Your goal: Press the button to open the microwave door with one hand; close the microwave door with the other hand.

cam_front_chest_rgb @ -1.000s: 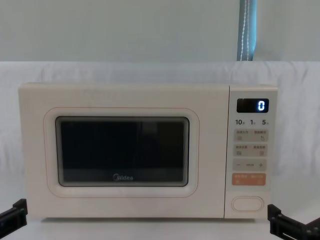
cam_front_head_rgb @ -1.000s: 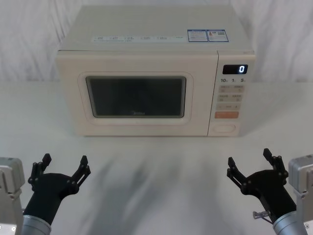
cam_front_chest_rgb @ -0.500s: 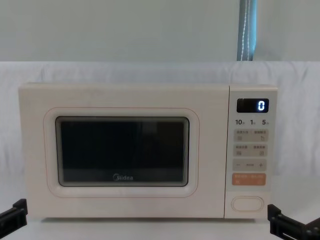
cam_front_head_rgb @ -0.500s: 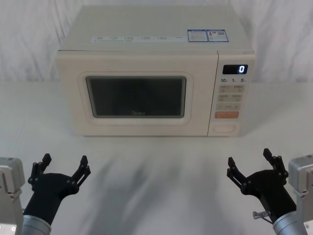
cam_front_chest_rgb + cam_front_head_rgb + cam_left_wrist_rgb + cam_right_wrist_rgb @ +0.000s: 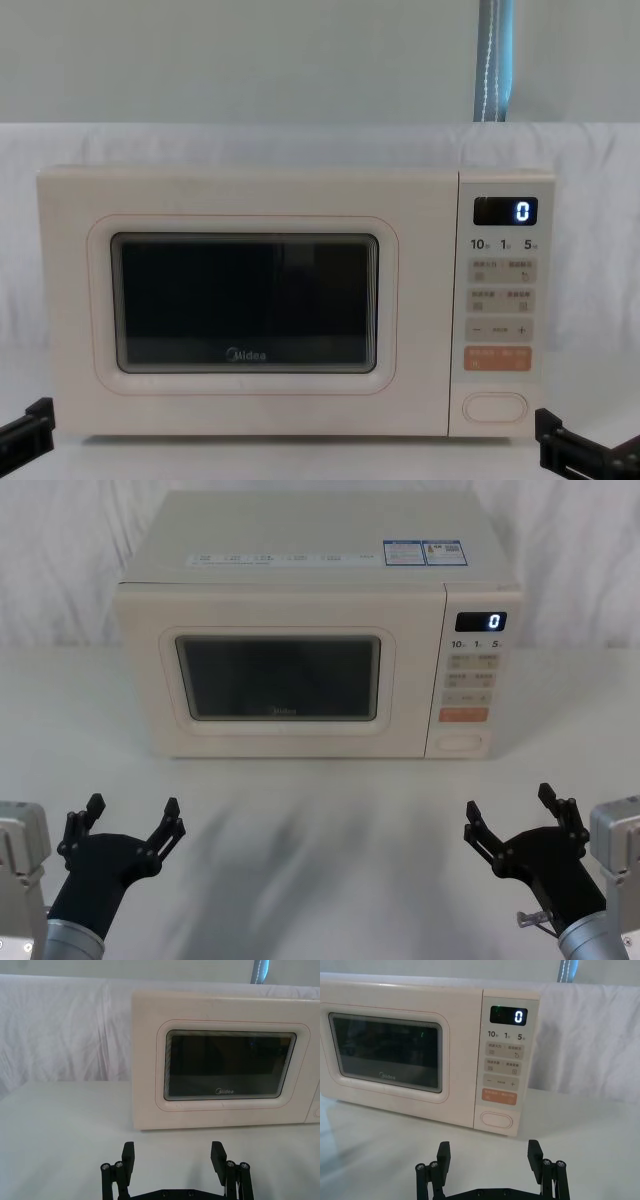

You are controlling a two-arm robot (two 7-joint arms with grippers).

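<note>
While the door [image 5: 280, 675] sits flush and closed on the microwave [image 5: 315, 630], the button [image 5: 461, 742] lies untouched at the bottom of the key panel, below the orange key [image 5: 463, 715]. The left gripper [image 5: 128, 825] and right gripper [image 5: 515, 815] hover near the table's [image 5: 320, 820] front edge, well apart from the microwave, jaws spread wide and empty.

The left hand [image 5: 125, 820] hangs low at the robot's left with its black fingers [image 5: 168, 825] spread wide and pointing forward, nothing between them. The right hand [image 5: 518, 815] mirrors it at the robot's right, fingers equally splayed, on a silver-grey wrist [image 5: 615, 855].
</note>
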